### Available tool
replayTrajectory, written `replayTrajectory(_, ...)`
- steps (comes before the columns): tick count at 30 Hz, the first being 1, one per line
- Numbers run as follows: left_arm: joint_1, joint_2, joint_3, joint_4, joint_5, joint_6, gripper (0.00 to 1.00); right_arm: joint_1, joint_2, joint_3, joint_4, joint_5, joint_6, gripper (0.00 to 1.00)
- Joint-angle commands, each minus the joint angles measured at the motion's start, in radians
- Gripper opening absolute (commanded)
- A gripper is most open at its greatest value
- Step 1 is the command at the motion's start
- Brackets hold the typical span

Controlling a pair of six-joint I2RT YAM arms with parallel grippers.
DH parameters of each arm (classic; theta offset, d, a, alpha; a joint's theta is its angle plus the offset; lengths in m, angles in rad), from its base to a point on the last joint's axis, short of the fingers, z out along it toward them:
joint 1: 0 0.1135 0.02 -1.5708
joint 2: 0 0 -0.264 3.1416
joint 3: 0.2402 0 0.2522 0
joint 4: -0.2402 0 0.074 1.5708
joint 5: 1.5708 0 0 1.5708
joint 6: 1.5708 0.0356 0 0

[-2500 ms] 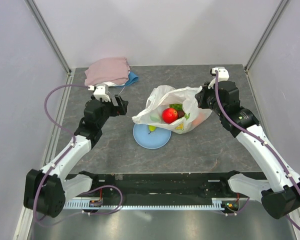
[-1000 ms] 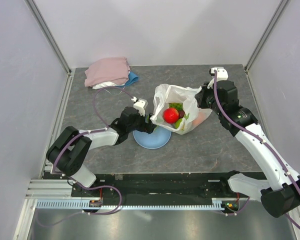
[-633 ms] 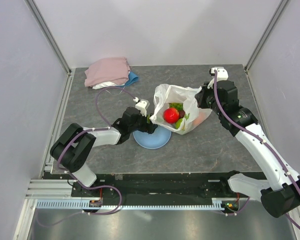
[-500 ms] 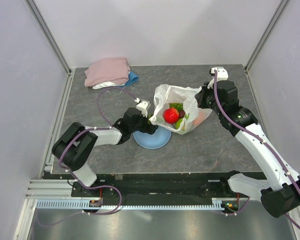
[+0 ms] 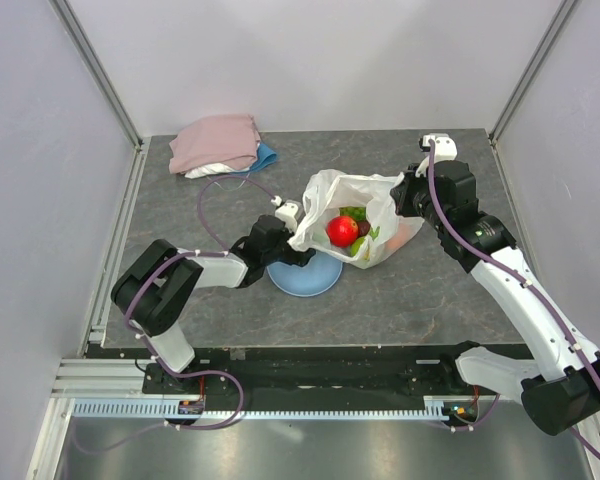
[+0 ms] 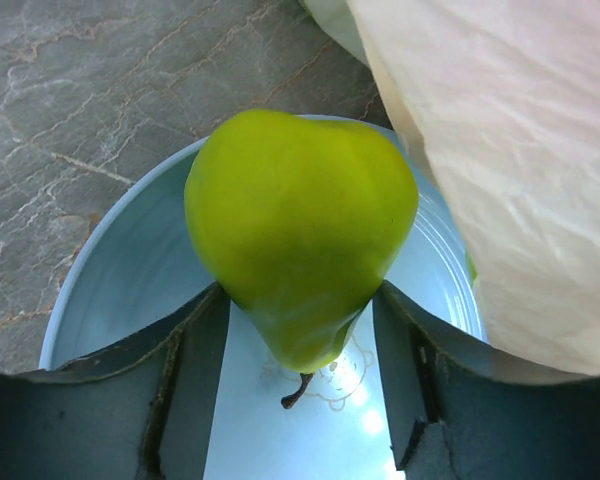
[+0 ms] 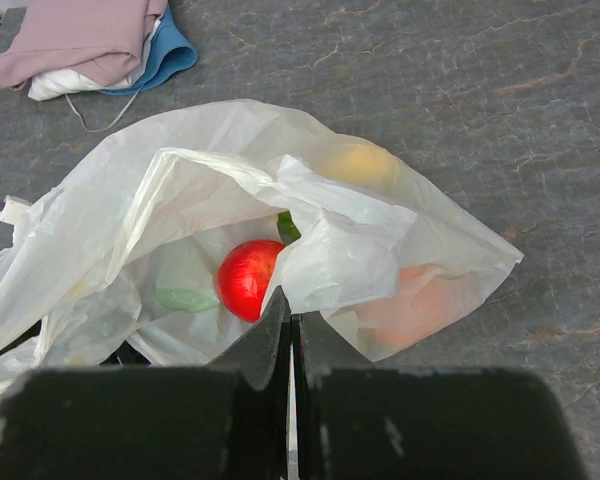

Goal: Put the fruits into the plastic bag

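Where the light-blue plate (image 6: pixel 130 290) lies at the near left of the plastic bag (image 7: pixel 180 190), the yellow-green pear (image 6: pixel 300 240) rests on it. The left pincer (image 6: pixel 298 295) flanks its narrow end; whether the fingers press it, I cannot tell. The right pincer (image 7: pixel 288 312), jaws together, is clamped on the bag's right rim. Inside the bag, mid-surface (image 5: pixel 400 300), lie the red apple (image 7: pixel 245 278) and, behind the film, an orange (image 7: pixel 410 300).

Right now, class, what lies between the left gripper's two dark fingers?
A glossy yellow-green pear, lying on the round light-blue plate; the left wrist view shows it.
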Motion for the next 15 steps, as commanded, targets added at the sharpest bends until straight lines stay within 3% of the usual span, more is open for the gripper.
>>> replayTrajectory(1,-0.007,0.003,0.015,0.097,-0.008,-0.034,0.6,-0.003,-0.01,0.003,0.022,0.01,-0.003,0.0)
replayTrajectory(7,-0.007,-0.014,-0.006,0.12,-0.002,-0.04,0.5,-0.006,-0.01,0.004,0.022,0.01,-0.003,0.0)
replayTrajectory(15,-0.007,-0.123,-0.086,0.155,-0.001,-0.059,0.44,-0.006,-0.01,0.003,0.022,0.01,-0.004,0.0)
